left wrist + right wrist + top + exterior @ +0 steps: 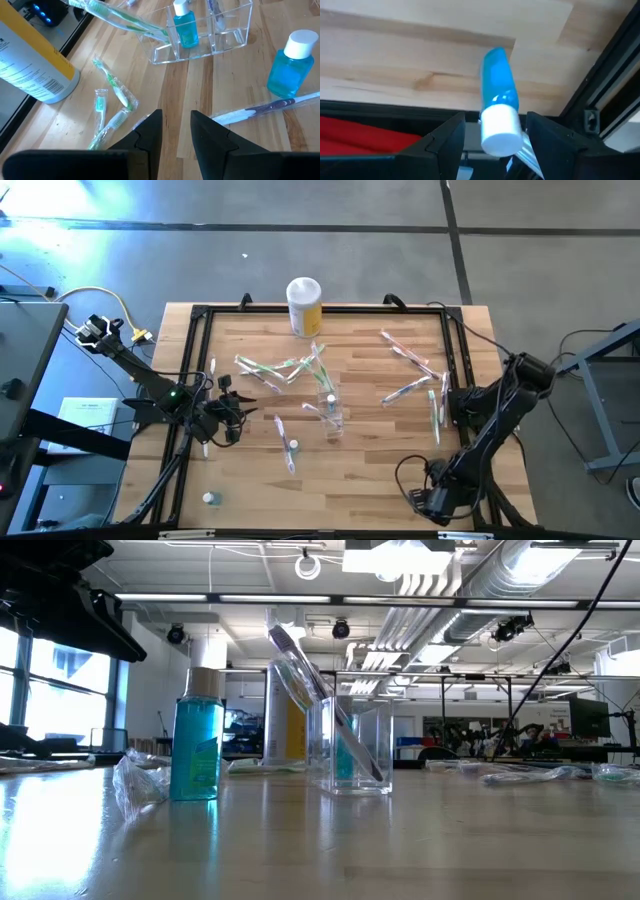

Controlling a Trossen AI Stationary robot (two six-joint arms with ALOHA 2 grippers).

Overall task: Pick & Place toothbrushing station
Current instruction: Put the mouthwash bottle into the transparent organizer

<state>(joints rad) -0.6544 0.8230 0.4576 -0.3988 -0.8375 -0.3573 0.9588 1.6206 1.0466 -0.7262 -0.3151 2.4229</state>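
Toothbrushes (283, 369) scattered across mid-desk (380, 450), probably laid out for sorting into clear holder (331, 412) at centre, some brushes already leaning inside. Left gripper (222, 412) raised by left edge, fingers (150, 131) narrowly parted, empty. Right gripper (425, 500) at near right corner, fingers open around small blue bottle (499, 107), likely bound for holder.

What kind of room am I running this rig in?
Probably a robotics lab or workshop: a framed wooden table on bare grey floor, exposed ceiling ducts and strip lights overhead, and benches with monitors in the background.
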